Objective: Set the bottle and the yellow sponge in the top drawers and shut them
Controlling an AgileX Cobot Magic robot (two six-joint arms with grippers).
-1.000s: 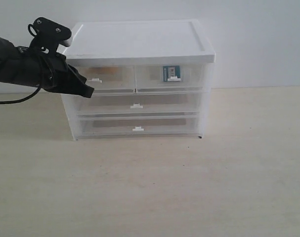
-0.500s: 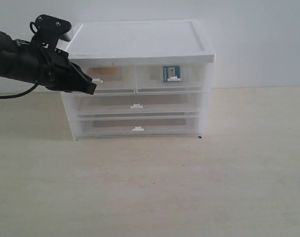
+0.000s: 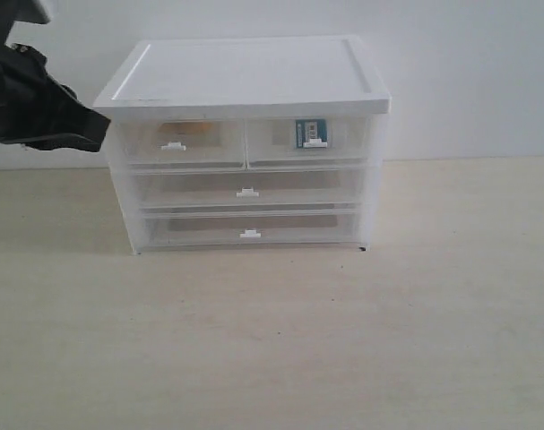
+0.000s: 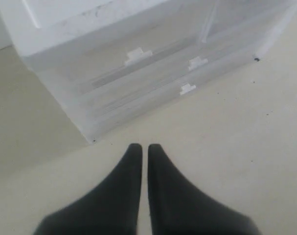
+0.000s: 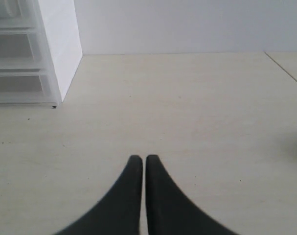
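Left gripper (image 3: 99, 133) hanging empty, jaws pressed together, just off the cabinet's (image 3: 254, 76) left edge. Bottle (image 3: 311, 133) sitting in the right of the 2 top drawers (image 3: 348, 143), yellow sponge (image 3: 198, 134) showing faintly in the left; both pushed in. Left gripper is backing away from the cabinet front. Right gripper (image 5: 139, 157) closed, empty, right of the cabinet.

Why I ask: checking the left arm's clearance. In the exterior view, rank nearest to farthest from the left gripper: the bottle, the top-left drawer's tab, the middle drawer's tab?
From the left gripper, upper left:
1. top-left drawer's tab, just to its right.
2. middle drawer's tab, centre, lower.
3. bottle, in the top-right drawer.
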